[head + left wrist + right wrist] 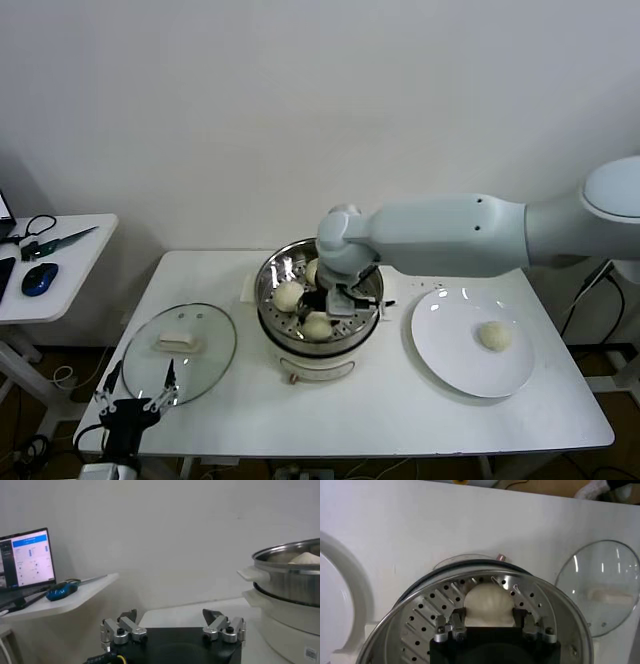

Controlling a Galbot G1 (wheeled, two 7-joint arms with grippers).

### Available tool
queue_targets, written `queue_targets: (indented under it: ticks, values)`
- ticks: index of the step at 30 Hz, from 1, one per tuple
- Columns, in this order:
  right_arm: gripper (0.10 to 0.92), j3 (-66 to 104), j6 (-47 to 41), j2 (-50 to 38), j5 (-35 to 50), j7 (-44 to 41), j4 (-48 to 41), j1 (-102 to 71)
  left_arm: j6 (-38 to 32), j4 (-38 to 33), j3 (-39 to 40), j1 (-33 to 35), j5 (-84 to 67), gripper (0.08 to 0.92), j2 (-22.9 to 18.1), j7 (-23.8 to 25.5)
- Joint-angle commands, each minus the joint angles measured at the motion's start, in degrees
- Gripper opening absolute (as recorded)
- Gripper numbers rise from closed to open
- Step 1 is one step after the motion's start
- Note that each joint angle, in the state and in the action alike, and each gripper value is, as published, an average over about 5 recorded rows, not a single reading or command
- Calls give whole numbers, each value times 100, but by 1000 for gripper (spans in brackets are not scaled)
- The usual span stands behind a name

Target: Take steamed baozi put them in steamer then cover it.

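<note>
light: bright, even, diffuse | shadows: faint | glare: cover (pixel 180 352) glass, steamer (pixel 318 300) rim | focus: sharp

The right arm stretches across from the right, its right gripper (pixel 338 297) pointing down, jaws spread. The left gripper (pixel 135 400) waits low at the near left, jaws spread.

The steamer (pixel 318 312) stands in the middle of the white table (pixel 330 415). Its top is open, but the right gripper (pixel 343 300) and its big arm reach down into it and fill the side at 3 o'clock. Three baozi (pixel 289 295) sit on the tray, but there is still bare room inside. At 9 o'clock from the steamer lies the cover (pixel 180 350), flat on the table. The left gripper (pixel 133 400) waits at the cover's 6 o'clock edge, fingers apart. At 3 o'clock lies the plate (pixel 450 350) with one baozi (pixel 494 336). The table strip at 6 o'clock is bare.
</note>
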Motion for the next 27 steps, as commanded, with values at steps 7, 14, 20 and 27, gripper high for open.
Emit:
queue_targets:
  ticks: [7,14,20,27]
  values:
    - [790,60,253,-155,477,-245,-146,432,-1,3,3,-6,-7,823,-10,-2]
    - [822,-529,252,-1090,2086,-1066,-930,1557,-1,34,19,-22,-2,823,-16,-1]
    - [823,-1709,-1198,-2412,3516,-1503,-1023,2307,2,36,46,-56,-11,823,-19,10]
    - [823,-1512,-2403,-3995,3148,-1254,-1026,1302,12,7,74,-107,-151,823,-11,45]
